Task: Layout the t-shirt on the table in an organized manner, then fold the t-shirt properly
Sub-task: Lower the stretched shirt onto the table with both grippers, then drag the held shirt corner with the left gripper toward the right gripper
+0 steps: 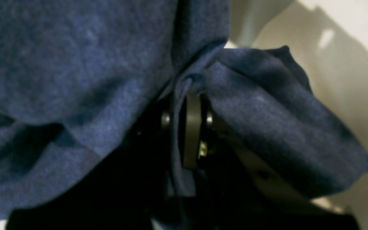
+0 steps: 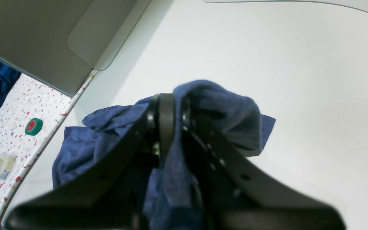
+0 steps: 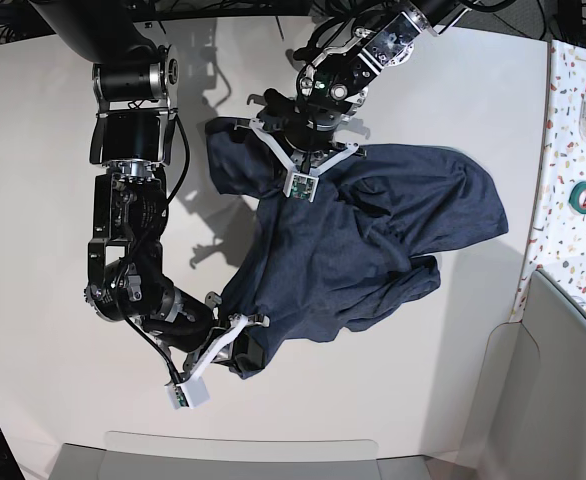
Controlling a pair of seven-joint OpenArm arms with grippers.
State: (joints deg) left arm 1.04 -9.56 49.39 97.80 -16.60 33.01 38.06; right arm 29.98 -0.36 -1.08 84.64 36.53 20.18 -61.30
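Here our dark blue t-shirt (image 3: pixel 363 240) lies crumpled on the white counter (image 3: pixel 43 230), bunched into a lumpy heap with many folds. One part spreads out toward the speckled strip (image 3: pixel 578 130) at the counter's side, and another part sticks out toward the upper middle. We cannot see any letters on the cloth.

Our left gripper (image 3: pixel 308 172) sits at the top edge of the heap, pointing down into it. In the left wrist view its fingers (image 1: pixel 193 127) are pressed together on a pinch of the blue cloth, and the cloth bulges out on both sides of them.

Our right gripper (image 3: pixel 235 345) is at the lower corner of the heap, near the front of the counter. In the right wrist view its fingers (image 2: pixel 166 124) are squeezed together on a fold of the t-shirt, and some cloth hangs down between the two black bars.

On the speckled strip we see a green roll of tape (image 2: pixel 34 126) and a clear roll of tape (image 2: pixel 3 163), well apart from the t-shirt. A grey bin (image 3: pixel 563 400) stands at the corner, beside that strip.
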